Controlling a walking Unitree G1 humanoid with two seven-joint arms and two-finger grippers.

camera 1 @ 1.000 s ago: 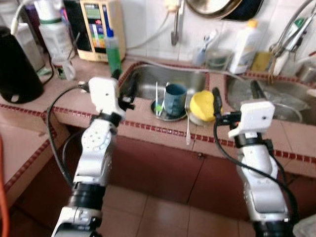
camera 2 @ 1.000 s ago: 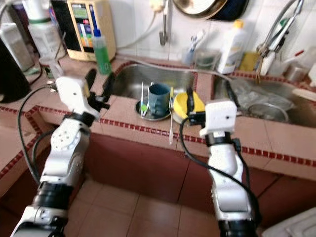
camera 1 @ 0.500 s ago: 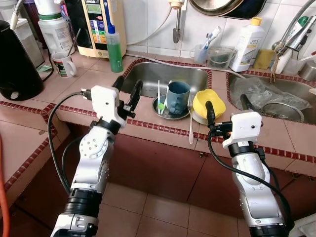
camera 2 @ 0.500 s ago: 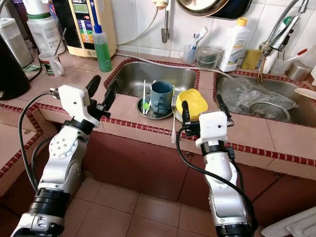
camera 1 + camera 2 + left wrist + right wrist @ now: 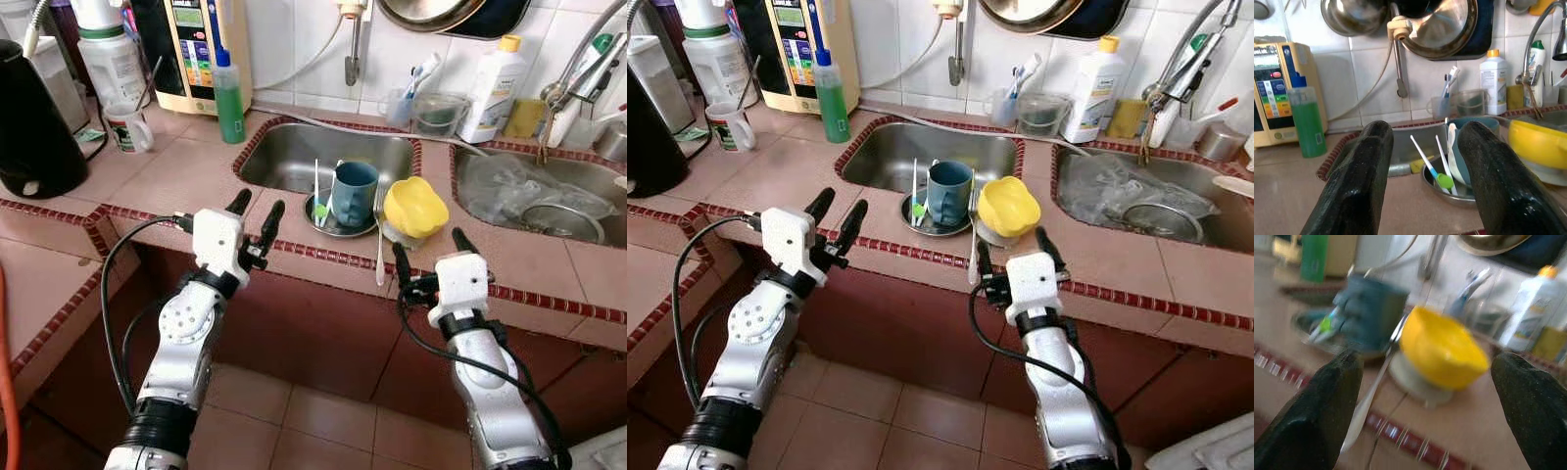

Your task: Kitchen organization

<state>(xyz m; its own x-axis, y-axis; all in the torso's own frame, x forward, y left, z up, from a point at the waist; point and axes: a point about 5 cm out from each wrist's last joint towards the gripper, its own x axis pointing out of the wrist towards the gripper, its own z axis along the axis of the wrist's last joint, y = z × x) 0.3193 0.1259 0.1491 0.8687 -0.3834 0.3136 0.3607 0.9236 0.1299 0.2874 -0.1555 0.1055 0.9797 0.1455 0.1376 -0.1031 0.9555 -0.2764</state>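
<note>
Yellow bowl (image 5: 414,206), one; blue mug (image 5: 352,193), one; both grippers' jaws parted, empty.

On the tiled counter stand one blue-grey ceramic mug (image 5: 352,192), on one round steel saucer (image 5: 343,223), and one yellow plastic bowl (image 5: 415,206) right side up. One long white fork (image 5: 378,247) lies beside them. Two white sticks (image 5: 1431,160) lean in the saucer, one with a green tip. There are two steel sink basins (image 5: 323,160), one round steel strainer (image 5: 560,220) in the farther one, one green bottle of liquid soap (image 5: 229,96), one white bottle with a yellow cap (image 5: 487,91), one white printed mug (image 5: 126,126) and one black kettle (image 5: 36,122). Two steel pans (image 5: 1400,19) hang on the wall.
</note>
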